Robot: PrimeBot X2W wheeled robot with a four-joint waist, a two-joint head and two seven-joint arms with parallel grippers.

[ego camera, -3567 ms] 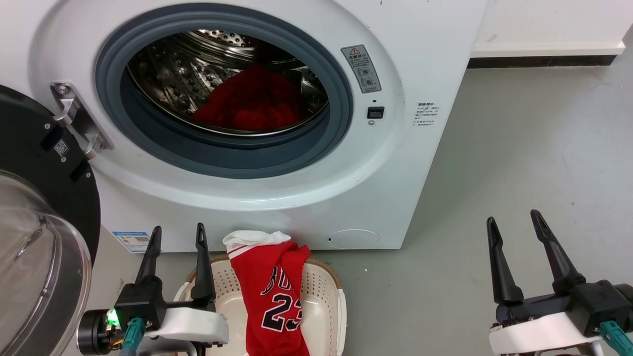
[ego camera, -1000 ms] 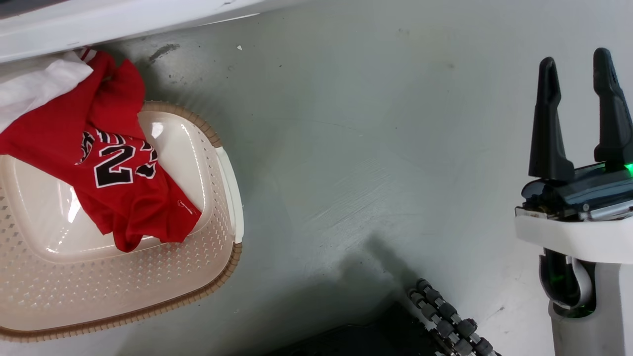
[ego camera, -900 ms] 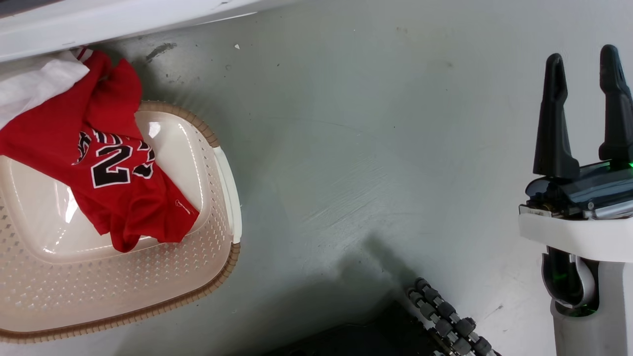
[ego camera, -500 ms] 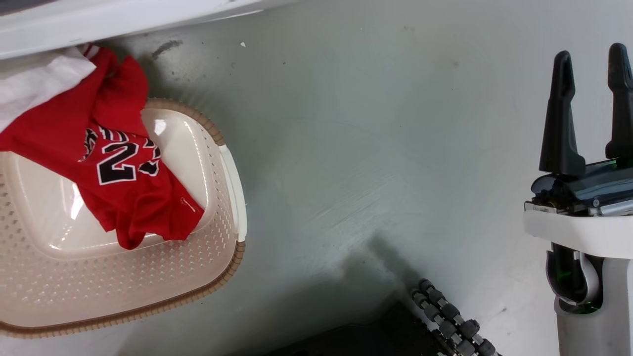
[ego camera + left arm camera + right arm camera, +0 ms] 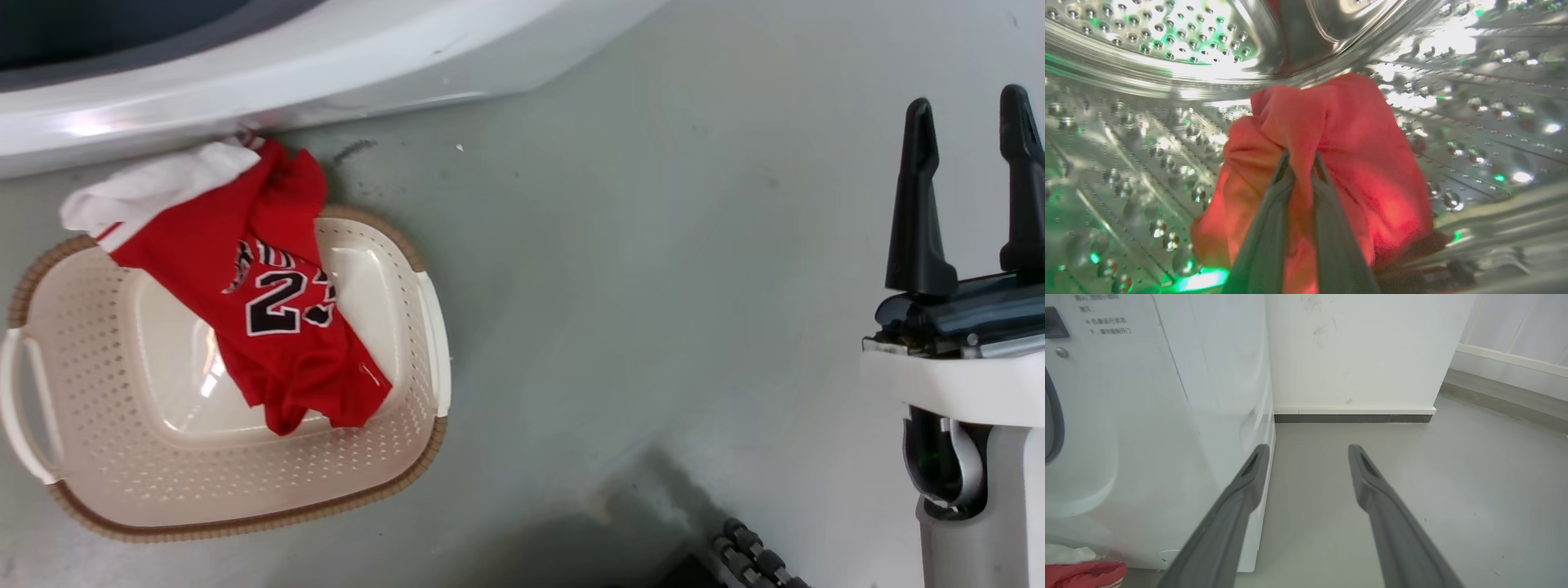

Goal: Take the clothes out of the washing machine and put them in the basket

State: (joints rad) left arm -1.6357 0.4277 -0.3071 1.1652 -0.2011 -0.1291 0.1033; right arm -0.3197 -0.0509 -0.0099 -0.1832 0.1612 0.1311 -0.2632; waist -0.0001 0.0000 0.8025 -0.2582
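Observation:
Inside the steel drum (image 5: 1147,49) of the washing machine (image 5: 269,73), my left gripper (image 5: 1300,157) is shut on a fold of a plain red garment (image 5: 1355,163) that bunches around its fingers. The cream basket (image 5: 106,482) sits on the floor in front of the machine. A red "23" jersey (image 5: 277,327) drapes over its far rim into it, with a white cloth piece (image 5: 155,192) at its upper end. My right gripper (image 5: 967,106) hovers open over bare floor at the right; in the right wrist view (image 5: 1306,451) its fingers are spread beside the machine's side (image 5: 1167,416).
A wall with a dark baseboard (image 5: 1351,416) stands behind the machine. Grey floor (image 5: 637,286) stretches between the basket and my right arm. A dark ribbed part of my base (image 5: 751,559) shows at the bottom edge.
The head camera swung from the machine's open porthole down to the floor, then shifted so the basket sits further right and lower. The jersey lies as before. My right gripper stays open.

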